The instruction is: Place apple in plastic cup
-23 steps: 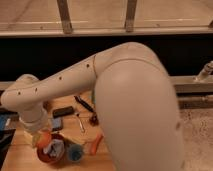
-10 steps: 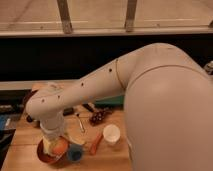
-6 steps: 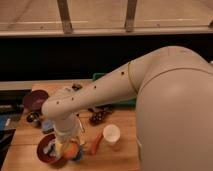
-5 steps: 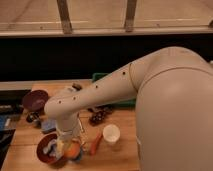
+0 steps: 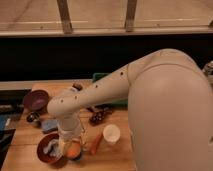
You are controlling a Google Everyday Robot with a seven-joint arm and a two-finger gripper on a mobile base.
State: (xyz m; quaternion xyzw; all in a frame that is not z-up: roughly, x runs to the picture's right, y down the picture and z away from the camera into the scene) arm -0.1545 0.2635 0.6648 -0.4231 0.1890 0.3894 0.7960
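The gripper [image 5: 70, 145] hangs low at the tabletop's [image 5: 116, 155] front left, and the apple [image 5: 73, 150] sits right under the jaws, beside the reddish-brown bowl [image 5: 44, 152]. Whether the jaws grip the apple, I cannot tell. White cup [image 5: 111, 134] stands to the right.

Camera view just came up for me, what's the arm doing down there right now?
The arm is reaching down to the front left of the wooden table. Its gripper sits right over the apple, beside the reddish-brown bowl holding a cloth. The blue cup can just be made out under the gripper. A white cup and an orange carrot-like thing stand to the right.
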